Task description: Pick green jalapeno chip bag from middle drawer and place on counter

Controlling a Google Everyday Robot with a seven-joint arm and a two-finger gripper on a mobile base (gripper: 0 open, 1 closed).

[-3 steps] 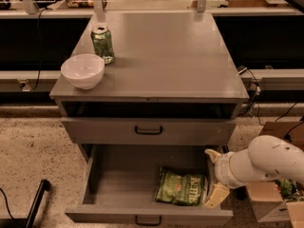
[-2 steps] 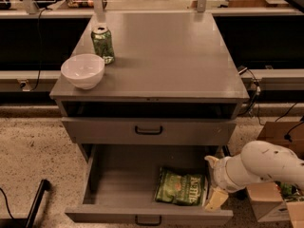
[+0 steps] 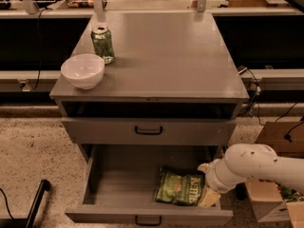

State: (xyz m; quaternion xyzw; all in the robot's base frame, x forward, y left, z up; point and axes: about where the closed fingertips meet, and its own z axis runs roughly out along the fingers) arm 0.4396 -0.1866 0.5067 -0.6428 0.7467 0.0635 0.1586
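The green jalapeno chip bag point(image 3: 179, 188) lies flat at the right of the open middle drawer point(image 3: 118, 184), its white lettering facing up. My gripper point(image 3: 205, 183) reaches into the drawer from the right on a white arm point(image 3: 256, 167). Its cream fingers point(image 3: 209, 198) stand apart at the bag's right edge, one toward the drawer's back and one toward its front. It holds nothing. The grey counter point(image 3: 171, 56) is the cabinet's top, above the drawer.
A white bowl point(image 3: 82, 70) and a green soda can point(image 3: 103, 43) stand at the counter's left. A closed drawer point(image 3: 148, 129) sits under a dark slot. Cardboard boxes point(image 3: 273, 194) stand on the floor at the right, and a black bar point(image 3: 35, 203) at the left.
My arm has moved left and lower into the drawer, bringing the gripper up to the bag's right edge. The bag has not moved.
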